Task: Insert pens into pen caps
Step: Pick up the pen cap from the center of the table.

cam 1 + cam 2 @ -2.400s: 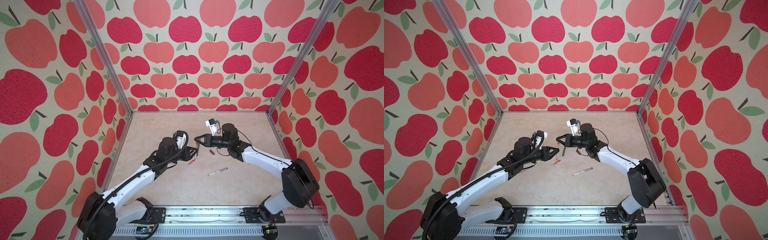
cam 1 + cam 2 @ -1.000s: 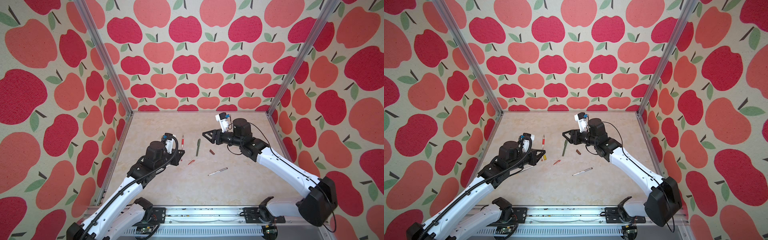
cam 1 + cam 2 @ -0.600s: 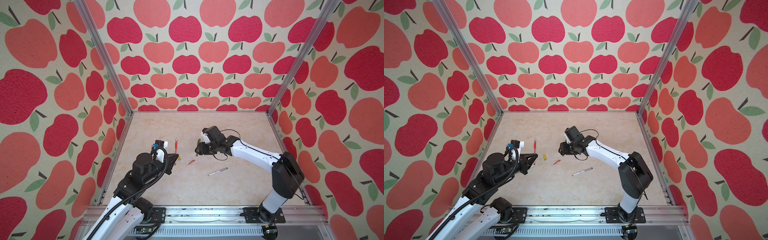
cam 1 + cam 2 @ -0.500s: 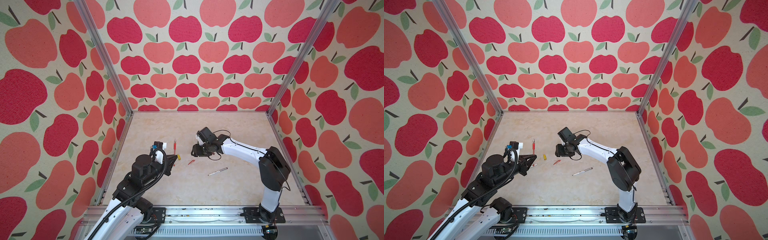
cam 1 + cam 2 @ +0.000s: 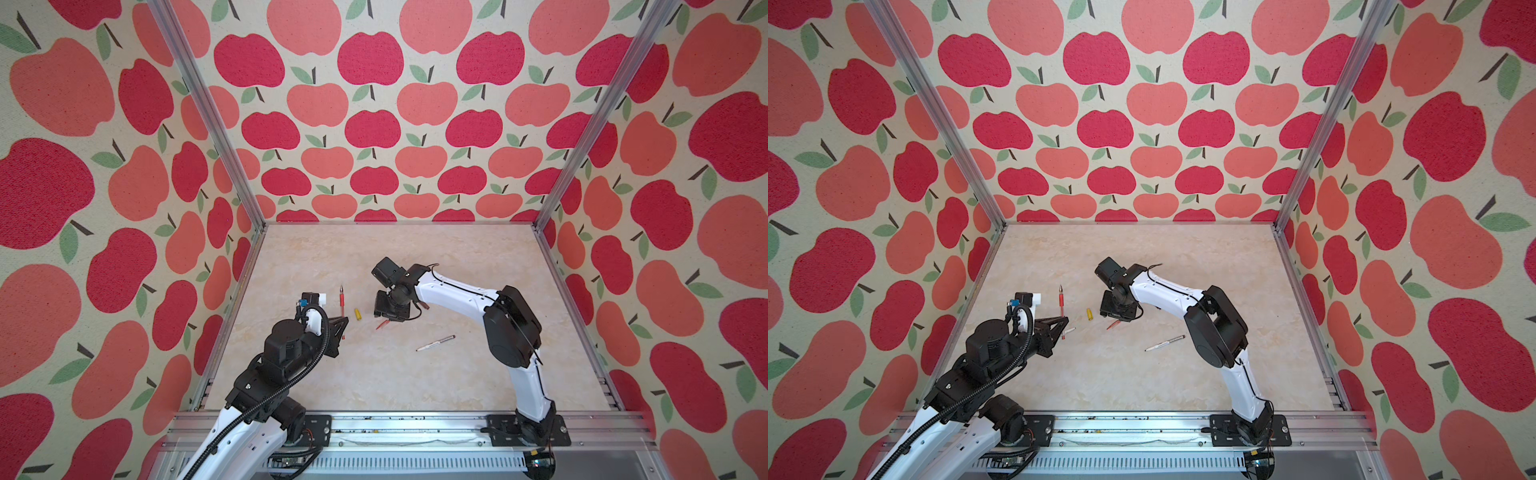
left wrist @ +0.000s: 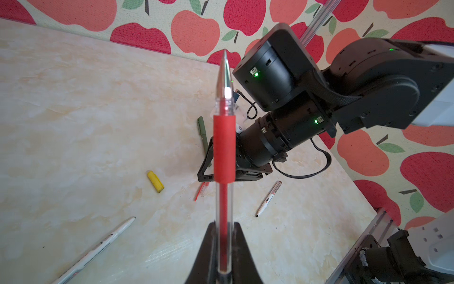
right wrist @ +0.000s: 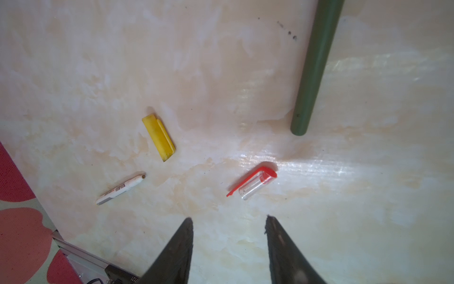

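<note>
In both top views, the left gripper point(image 5: 340, 330) pinches the red pen point(image 5: 342, 300), tip up. The right gripper point(image 5: 390, 316) hovers over the red cap point(image 5: 381, 325) on the table.

Left wrist view: the fingers point(image 6: 239, 236) clamp the pen's clear barrel.

Right wrist view: the jaws are spread above the red cap, with the yellow cap point(image 7: 159, 134) nearby.

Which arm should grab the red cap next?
Right. The right gripper hangs open close above the red cap. The left gripper is shut on the red pen, farther from the cap.
</note>
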### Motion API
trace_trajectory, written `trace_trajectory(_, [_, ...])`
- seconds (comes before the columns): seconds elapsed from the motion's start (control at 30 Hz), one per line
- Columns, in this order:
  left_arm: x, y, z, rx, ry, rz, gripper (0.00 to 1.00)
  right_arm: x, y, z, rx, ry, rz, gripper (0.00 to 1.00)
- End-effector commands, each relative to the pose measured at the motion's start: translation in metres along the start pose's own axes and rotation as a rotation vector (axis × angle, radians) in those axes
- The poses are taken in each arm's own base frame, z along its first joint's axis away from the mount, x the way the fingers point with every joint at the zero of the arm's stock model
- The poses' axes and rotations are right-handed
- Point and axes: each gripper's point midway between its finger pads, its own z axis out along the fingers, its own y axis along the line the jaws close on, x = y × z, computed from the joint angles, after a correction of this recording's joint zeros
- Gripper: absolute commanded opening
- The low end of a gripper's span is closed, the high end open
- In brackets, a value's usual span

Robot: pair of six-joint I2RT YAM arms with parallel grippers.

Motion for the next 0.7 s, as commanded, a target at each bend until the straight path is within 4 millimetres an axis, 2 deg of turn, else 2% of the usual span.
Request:
trace_trajectory(0.0, [0.001, 0.005, 0.004, -0.014, -0.011, -0.035, 0.0, 0.005, -0.018, 0.008, 0.084, -0.02, 0.165, 0.5])
trace_trajectory(0.13, [0.005, 0.001, 0.01, 0.017, 0.003, -0.049, 0.0, 0.009, -0.021, 0.02, 0.106, -0.013, 0.223, 0.49])
trace_trajectory(0.4, [0.009, -0.003, 0.021, 0.051, 0.026, -0.06, 0.0, 0.003, -0.016, 0.033, 0.134, -0.015, 0.205, 0.43])
trace_trajectory(0.6, [0.009, -0.001, 0.022, 0.044, 0.024, -0.047, 0.0, -0.003, -0.016, 0.038, 0.174, -0.013, 0.152, 0.26])
trace_trajectory(0.67, [0.008, -0.001, 0.023, 0.045, 0.023, -0.048, 0.0, -0.004, -0.018, 0.041, 0.187, -0.01, 0.141, 0.25])
